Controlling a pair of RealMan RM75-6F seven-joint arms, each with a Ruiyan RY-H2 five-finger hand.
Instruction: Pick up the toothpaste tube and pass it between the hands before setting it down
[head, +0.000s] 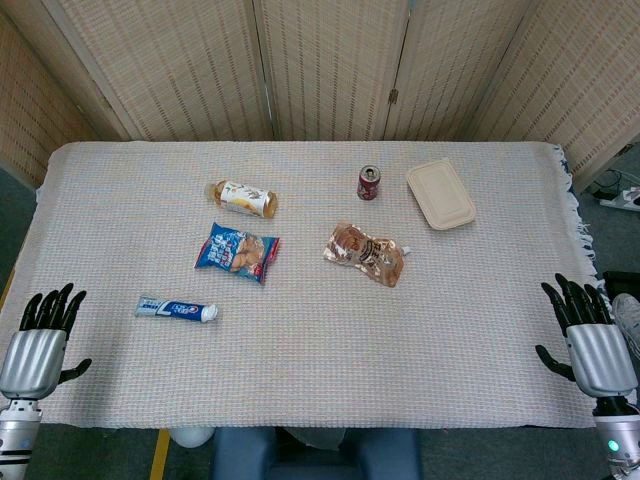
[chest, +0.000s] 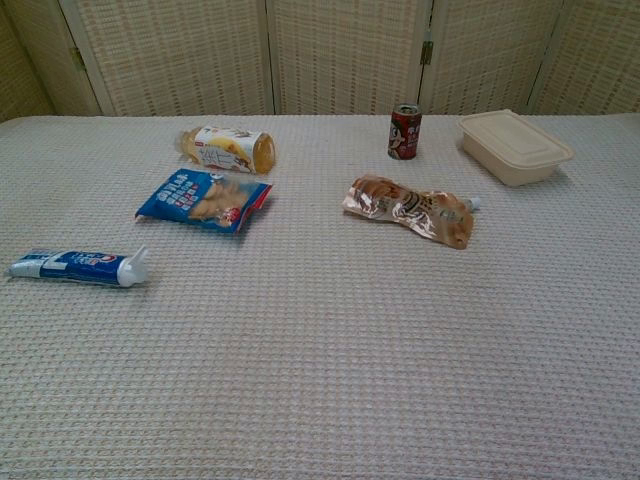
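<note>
Flat on the woven cream tablecloth, toward the robot's left side: one blue-and-white toothpaste tube, lying on its side, white cap end pointing toward the table's middle, crimped tail toward the left edge. Blue body with white lettering and a touch of red near the cap; same tube low at the left of the chest view, touched by nothing.

Counted across the cloth: one toothpaste tube, one blue snack packet with biscuits pictured just beyond the tube, one lying bottle of amber drink with a white label further back, one dark red drinks can standing upright, one crumpled brown spouted pouch near the centre, one lidded beige rectangular food box beside the can. All well apart from each other.

Two hands, both at the near edge, seen in the head view only. Left hand empty, black fingers extended and spread, near the tube but not touching it. Right hand likewise empty, fingers apart, at the opposite corner, well away from the tube.
</note>
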